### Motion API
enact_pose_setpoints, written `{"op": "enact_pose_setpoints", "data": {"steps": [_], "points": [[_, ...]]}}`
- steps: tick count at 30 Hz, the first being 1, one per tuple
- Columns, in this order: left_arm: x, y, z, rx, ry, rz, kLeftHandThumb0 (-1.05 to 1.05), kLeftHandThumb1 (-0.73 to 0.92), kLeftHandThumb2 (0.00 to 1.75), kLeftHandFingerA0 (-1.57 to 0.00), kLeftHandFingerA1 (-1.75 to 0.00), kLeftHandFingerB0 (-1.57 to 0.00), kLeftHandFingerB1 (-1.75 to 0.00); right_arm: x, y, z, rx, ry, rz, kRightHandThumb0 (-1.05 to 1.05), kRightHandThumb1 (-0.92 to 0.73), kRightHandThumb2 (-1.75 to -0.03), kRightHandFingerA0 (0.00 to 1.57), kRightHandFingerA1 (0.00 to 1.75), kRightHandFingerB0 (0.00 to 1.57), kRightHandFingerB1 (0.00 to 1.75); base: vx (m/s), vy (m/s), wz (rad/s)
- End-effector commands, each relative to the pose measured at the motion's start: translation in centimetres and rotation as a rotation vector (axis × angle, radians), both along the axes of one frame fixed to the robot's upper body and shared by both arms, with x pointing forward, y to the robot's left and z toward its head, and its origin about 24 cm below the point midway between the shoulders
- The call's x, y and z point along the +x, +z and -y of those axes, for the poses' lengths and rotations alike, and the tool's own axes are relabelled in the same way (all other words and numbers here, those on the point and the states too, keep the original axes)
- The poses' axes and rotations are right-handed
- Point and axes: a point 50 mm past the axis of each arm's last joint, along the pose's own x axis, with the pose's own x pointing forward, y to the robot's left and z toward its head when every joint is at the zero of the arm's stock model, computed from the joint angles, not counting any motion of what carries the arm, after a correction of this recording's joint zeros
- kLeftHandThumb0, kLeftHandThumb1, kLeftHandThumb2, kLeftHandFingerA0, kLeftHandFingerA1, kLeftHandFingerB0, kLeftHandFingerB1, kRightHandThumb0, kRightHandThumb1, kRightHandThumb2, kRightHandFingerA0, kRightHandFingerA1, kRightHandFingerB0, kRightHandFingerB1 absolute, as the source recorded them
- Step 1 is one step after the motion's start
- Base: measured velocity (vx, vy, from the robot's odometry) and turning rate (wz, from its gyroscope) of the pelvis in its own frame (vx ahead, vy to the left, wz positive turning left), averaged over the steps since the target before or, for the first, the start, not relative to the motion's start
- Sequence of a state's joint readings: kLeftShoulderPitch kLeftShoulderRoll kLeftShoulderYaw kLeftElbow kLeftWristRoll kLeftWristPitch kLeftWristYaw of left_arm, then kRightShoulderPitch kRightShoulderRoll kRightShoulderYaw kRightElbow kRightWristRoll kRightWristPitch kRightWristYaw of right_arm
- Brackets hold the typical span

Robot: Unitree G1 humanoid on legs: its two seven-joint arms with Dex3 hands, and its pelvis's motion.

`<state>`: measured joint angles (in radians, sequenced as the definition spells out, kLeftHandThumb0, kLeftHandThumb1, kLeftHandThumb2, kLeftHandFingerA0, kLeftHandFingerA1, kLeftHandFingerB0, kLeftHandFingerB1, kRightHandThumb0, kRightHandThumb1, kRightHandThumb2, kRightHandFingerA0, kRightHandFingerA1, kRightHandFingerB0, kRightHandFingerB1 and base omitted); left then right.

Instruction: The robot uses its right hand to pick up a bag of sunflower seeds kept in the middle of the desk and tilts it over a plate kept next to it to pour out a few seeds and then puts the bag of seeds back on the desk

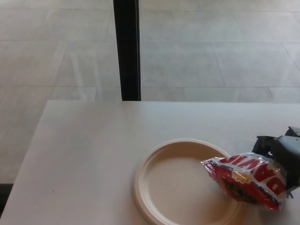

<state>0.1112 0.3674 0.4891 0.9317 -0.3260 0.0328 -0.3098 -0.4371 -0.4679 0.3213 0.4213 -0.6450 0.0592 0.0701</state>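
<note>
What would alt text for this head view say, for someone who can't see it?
A robot's black right hand holds a red seed bag tilted over the right edge of an empty beige plate on a pale desk. Beyond the desk are a dark post and grey floor tiles.

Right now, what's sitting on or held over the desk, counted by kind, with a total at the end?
Round beige plate, no seeds visible on it: 1
Red and white bag of sunflower seeds, held tilted over the plate's right edge: 1
Black right robot hand, gripping the bag: 1
Total: 3
</note>
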Motion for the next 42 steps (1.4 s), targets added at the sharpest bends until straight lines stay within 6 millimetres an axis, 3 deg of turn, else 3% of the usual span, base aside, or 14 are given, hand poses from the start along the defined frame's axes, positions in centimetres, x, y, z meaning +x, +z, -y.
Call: {"op": "enact_pose_setpoints", "data": {"steps": [1, 3, 6, 10, 11, 13, 16, 17, 22, 33, 34, 37, 41, 42], "points": [[-0.4, 0.4, -0.6, 0.008, 0.025, 0.008, -0.65, 0.66, 1.14, -0.24, -0.73, -0.02, -0.56, 0.8, 1.4, 0.4, 0.009, -0.131, -0.101, -0.34, -0.63, -1.0, 0.93, 1.75, 0.73, 1.51, 0.0, 0.0, 0.0], [-0.4, 0.3, -0.6, 0.007, 0.018, 0.006, -0.67, 0.66, 1.14, -0.25, -0.74, -0.01, -0.56, 1.1, 2.3, -0.1, -0.011, -0.123, -0.083, -0.37, -0.64, -0.96, 0.94, 1.75, 0.72, 1.56, 0.0, 0.0, 0.0], [-0.4, 0.2, -0.6, 0.002, 0.028, 0.001, -0.69, 0.65, 1.14, -0.23, -0.72, -0.01, -0.56, 1.3, 2.8, -0.5, -0.058, -0.106, -0.078, -0.36, -0.65, -0.91, 0.96, 1.74, 0.67, 0.85, 0.0, 0.0, 0.0], [-0.4, 0.2, -0.6, 0.003, 0.022, -0.003, -0.66, 0.89, 0.81, -0.17, -0.79, -0.04, -0.57, 1.5, 3.3, -1.2, -0.055, -0.106, -0.075, -0.38, -0.67, -0.92, 0.98, 1.75, 0.76, 1.34, 0.0, 0.0, 0.0], [-0.6, 0.2, -0.7, 0.003, 0.022, -0.008, -0.7, 0.67, 1.15, -0.25, -0.74, -0.02, -0.56, 1.6, 3.3, -1.6, -0.049, -0.106, -0.073, -0.39, -0.66, -0.92, 0.97, 1.75, 0.79, 1.45, 0.0, 0.0, 0.0], [-0.6, 0.2, -0.7, 0.006, 0.023, -0.01, -0.66, 0.87, 0.82, -0.21, -0.84, -0.06, -0.59, 1.7, 3.4, -1.8, -0.057, -0.106, -0.072, -0.39, -0.66, -0.91, 0.97, 1.75, 0.79, 1.46, 0.0, 0.0, 0.0], [-0.6, 0.3, -0.7, 0.017, 0.011, -0.005, -0.66, 0.66, 1.16, -0.24, -0.73, -0.03, -0.56, 1.9, 3.7, -2.2, -0.078, -0.109, -0.067, -0.39, -0.67, -0.9, 0.98, 1.75, 0.78, 1.41, 0.0, 0.0, 0.0], [-0.6, 0.3, -0.8, 0.016, 0.009, -0.004, -0.66, 0.89, 0.81, -0.19, -0.82, -0.04, -0.58, 1.9, 3.8, -2.3, -0.077, -0.109, -0.066, -0.38, -0.66, -0.9, 0.98, 1.75, 0.81, 1.5, 0.0, 0.0, 0.0], [-0.9, 0.3, -0.8, 0.006, 0.003, -0.004, -0.71, 0.66, 1.14, -0.27, -0.74, -0.02, -0.56, 2.2, 4.6, -3.2, -0.1, -0.103, -0.054, -0.39, -0.69, -0.81, 0.95, 1.75, 0.68, 1.06, 0.0, 0.0, 0.0], [-1.4, 0.2, -0.9, -0.005, 0.011, -0.017, -0.67, 0.9, 0.81, -0.17, -0.8, -0.03, -0.56, 2.8, 5.7, -4.3, -0.079, -0.126, -0.062, -0.41, -0.76, -0.79, 0.93, 1.74, 0.67, 0.94, 0.0, 0.0, 0.0], [-1.4, 0.2, -0.9, -0.004, 0.011, -0.016, -0.67, 0.9, 0.81, -0.17, -0.81, -0.03, -0.56, 3.0, 5.9, -4.4, -0.083, -0.126, -0.059, -0.44, -0.68, -1.12, 1.17, 1.32, 0.67, 0.82, 0.0, 0.0, 0.0], [-1.5, 0.2, -0.8, 0.001, -0.004, -0.018, -0.69, 0.9, 0.8, -0.18, -0.83, -0.03, -0.57, 3.2, 6.3, -4.6, -0.096, -0.112, -0.051, -0.49, -0.88, -0.66, 0.91, 1.75, 0.72, 1.09, 0.0, 0.0, 0.0], [-1.5, 0.3, -0.8, -0.004, -0.001, -0.016, -0.69, 0.9, 0.81, -0.17, -0.82, -0.02, -0.56, 3.3, 6.8, -4.8, -0.098, -0.108, -0.046, -0.48, -0.85, -0.73, 0.88, 1.73, 0.73, 0.94, 0.0, 0.0, 0.0], [-1.6, 0.3, -0.8, -0.005, -0.001, -0.022, -0.68, 0.69, 1.15, -0.18, -0.7, -0.01, -0.54, 3.3, 7.0, -4.9, -0.11, -0.095, -0.022, -0.45, -0.8, -0.74, 0.86, 1.64, 0.56, 0.6, 0.0, 0.0, 0.0]]}}
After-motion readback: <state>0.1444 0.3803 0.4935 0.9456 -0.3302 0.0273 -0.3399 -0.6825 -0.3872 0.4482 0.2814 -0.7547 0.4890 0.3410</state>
